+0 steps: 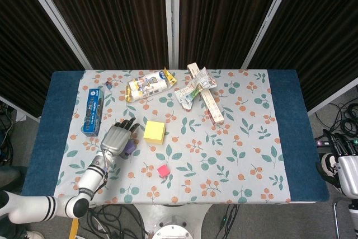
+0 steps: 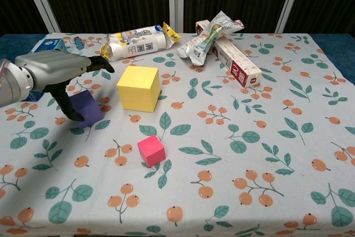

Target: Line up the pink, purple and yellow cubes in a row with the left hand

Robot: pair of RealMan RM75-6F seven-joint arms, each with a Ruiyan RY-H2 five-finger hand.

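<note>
The yellow cube (image 1: 154,131) (image 2: 138,87) stands left of the table's middle. Closer to me and a bit right lies the small pink cube (image 1: 163,170) (image 2: 151,151). The purple cube (image 1: 130,148) (image 2: 87,107) sits left of the yellow one, partly hidden. My left hand (image 1: 116,137) (image 2: 53,70) hovers over it, fingers (image 2: 100,62) stretched out above it and apart. The thumb hangs down at the cube's left face; I cannot tell if it touches. My right hand (image 1: 339,150) shows only partly, raised beyond the table's right edge, its fingers unclear.
Behind the cubes lie a white-and-yellow snack bag (image 2: 138,41), a crumpled wrapper (image 2: 208,38) across a long box (image 2: 237,64), and a blue box (image 1: 93,111) at the left. A flowered cloth (image 2: 249,154) covers the table.
</note>
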